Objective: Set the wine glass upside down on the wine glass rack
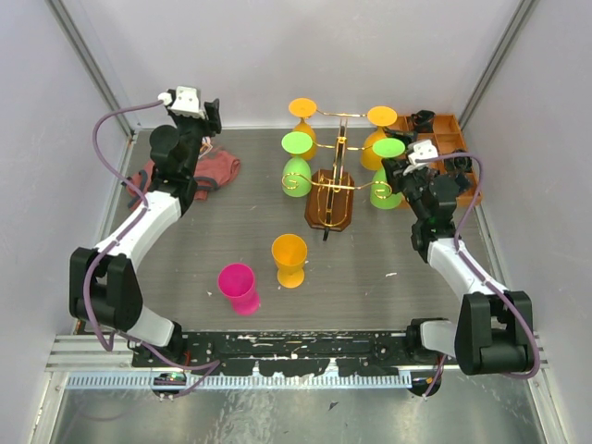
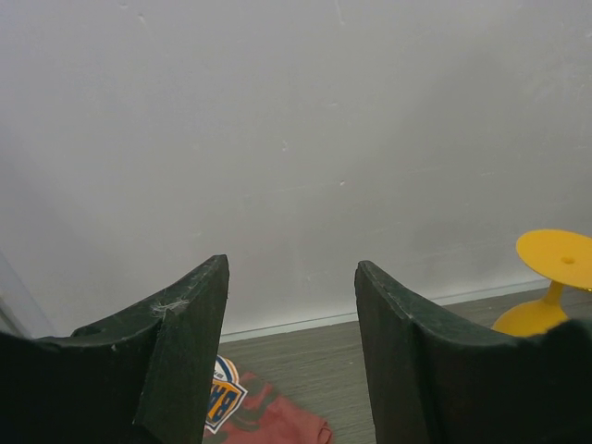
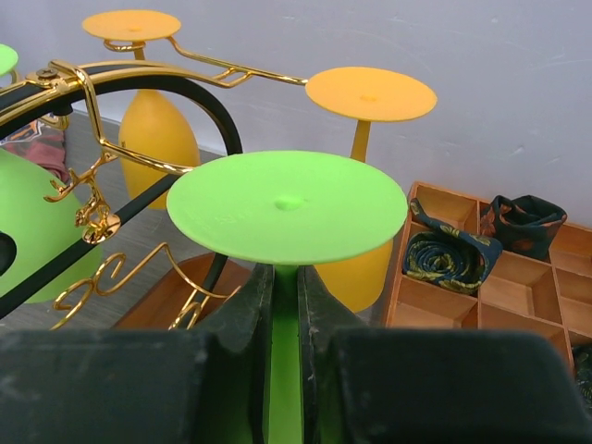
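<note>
Where the right gripper (image 3: 285, 301) meets it, the green plastic wine glass (image 3: 287, 203) is clamped by its stem, the jaws narrow on either side, foot up and bowl down. Seen from above, this glass hangs at 3 o'clock of the wine glass rack (image 1: 330, 208), a stand of thin gold wire with curled arms on a dark brown rectangular wooden base with cut corners, in the middle of the grey table (image 1: 370, 268). Whether the foot rests on a wire arm I cannot tell.

Three more glasses sit inverted around the rack: a second green glass (image 1: 296, 174) at 9 o'clock, an orange glass (image 1: 302, 111) at 11 o'clock and another orange glass (image 1: 380, 117) at 1 o'clock. An upright orange plastic goblet (image 1: 289, 259) stands at 7 o'clock of the rack, with a pink plastic glass (image 1: 239, 287) just beside it at its 8 o'clock. The orange-brown wooden compartment tray (image 1: 450, 143), holding rolled dark ties (image 3: 444, 254), lies at 2 o'clock.

The left gripper (image 2: 291, 342) hovers at 10 o'clock, well apart from the rack and near a crumpled red cloth (image 1: 220, 171). Its jaws stand wide with nothing between them, facing the white back wall.
</note>
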`<action>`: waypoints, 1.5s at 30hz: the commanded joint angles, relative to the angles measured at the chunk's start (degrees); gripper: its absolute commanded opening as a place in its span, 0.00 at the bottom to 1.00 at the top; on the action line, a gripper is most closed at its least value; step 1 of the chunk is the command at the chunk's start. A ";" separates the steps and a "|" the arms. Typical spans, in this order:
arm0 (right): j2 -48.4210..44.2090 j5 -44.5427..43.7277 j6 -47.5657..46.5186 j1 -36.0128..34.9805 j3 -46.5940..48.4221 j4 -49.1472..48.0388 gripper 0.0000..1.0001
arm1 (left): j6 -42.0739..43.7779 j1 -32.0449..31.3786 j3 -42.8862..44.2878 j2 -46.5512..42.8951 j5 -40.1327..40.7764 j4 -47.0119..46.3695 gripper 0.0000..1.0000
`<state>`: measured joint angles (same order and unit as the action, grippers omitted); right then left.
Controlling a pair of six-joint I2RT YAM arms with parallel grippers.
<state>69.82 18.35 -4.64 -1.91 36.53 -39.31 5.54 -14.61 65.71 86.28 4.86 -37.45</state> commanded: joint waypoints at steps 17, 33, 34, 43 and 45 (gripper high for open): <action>-12.40 -11.79 -5.62 -2.98 -3.88 7.19 0.59 | -0.79 0.31 0.61 -4.29 0.52 5.99 0.71; -14.29 -19.44 -6.26 1.12 25.33 43.19 0.72 | -2.50 0.30 -3.02 -11.92 -13.54 25.96 0.79; -11.24 -18.80 -4.52 0.32 32.61 49.38 0.70 | -2.52 0.31 -2.98 -11.85 -16.87 27.55 0.79; 3.48 -24.48 -1.32 -23.00 57.83 65.48 0.70 | -2.41 0.34 -4.97 -13.05 -22.67 36.97 0.81; 5.59 -24.12 3.18 -26.72 59.84 66.78 0.73 | -1.59 0.32 -5.37 -14.98 -20.24 39.57 0.82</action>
<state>71.24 -4.43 -7.99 -23.09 92.97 19.55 3.18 -14.46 61.56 75.05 -15.97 -4.16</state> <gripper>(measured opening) 0.712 0.811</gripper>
